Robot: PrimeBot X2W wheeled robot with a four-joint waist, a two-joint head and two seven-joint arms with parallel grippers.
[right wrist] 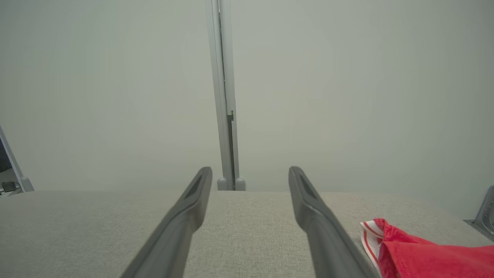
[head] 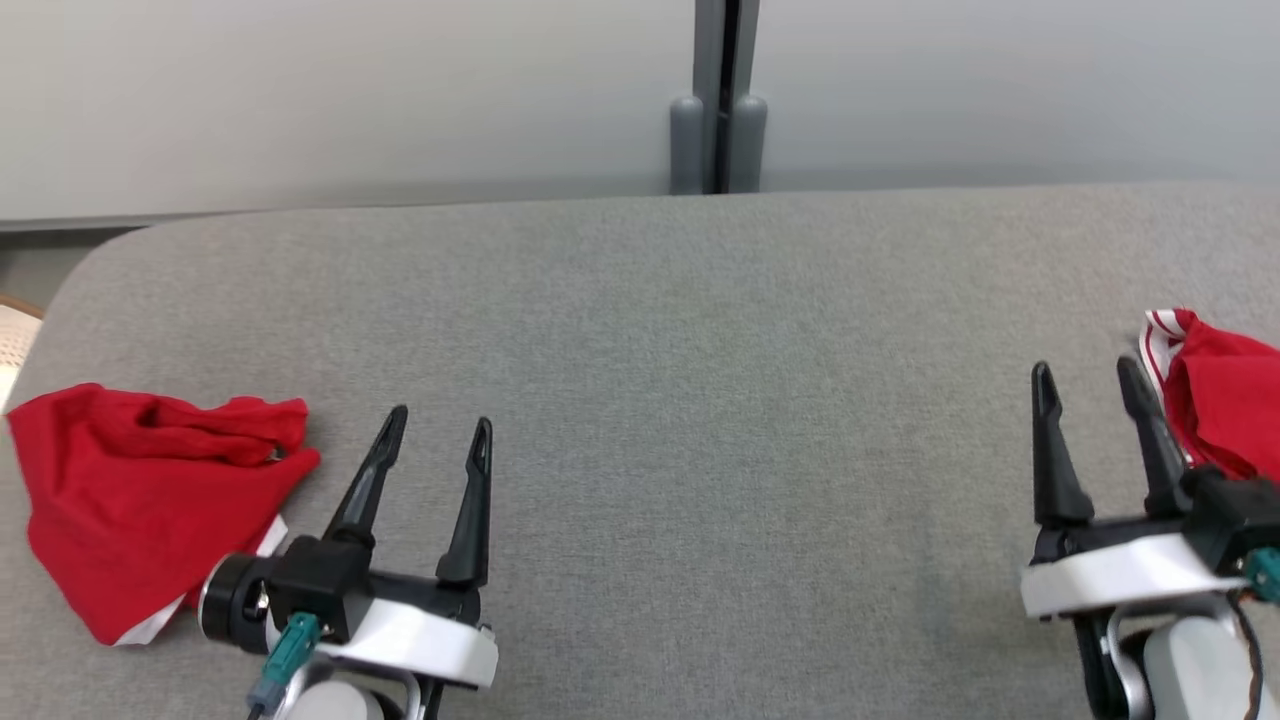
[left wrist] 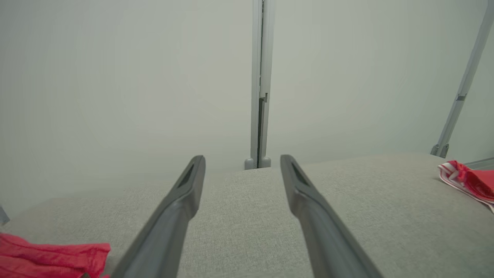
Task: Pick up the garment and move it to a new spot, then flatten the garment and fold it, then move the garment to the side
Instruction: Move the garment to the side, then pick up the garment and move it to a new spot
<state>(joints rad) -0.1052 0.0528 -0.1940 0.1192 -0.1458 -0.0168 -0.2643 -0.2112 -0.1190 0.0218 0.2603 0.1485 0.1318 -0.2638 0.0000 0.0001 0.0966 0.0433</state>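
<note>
A crumpled red garment (head: pixel 140 490) with a white edge lies at the left of the grey cloth-covered table (head: pixel 700 400); the left wrist view catches it at the lower left (left wrist: pixel 50 258). A second red garment (head: pixel 1220 395) with a white-striped hem lies at the right edge, also seen in the wrist views (left wrist: pixel 469 179) (right wrist: pixel 420 255). My left gripper (head: pixel 440 418) (left wrist: pixel 242 158) hovers open just right of the left garment, holding nothing. My right gripper (head: pixel 1085 366) (right wrist: pixel 250 169) is open and empty, just left of the right garment.
A pale wall with a grey upright post (head: pixel 720 100) runs behind the table's far edge. The table's far left corner (head: pixel 110 250) is rounded. A light woven object (head: pixel 15 335) shows beyond the left edge. Bare grey cloth spans the middle between the grippers.
</note>
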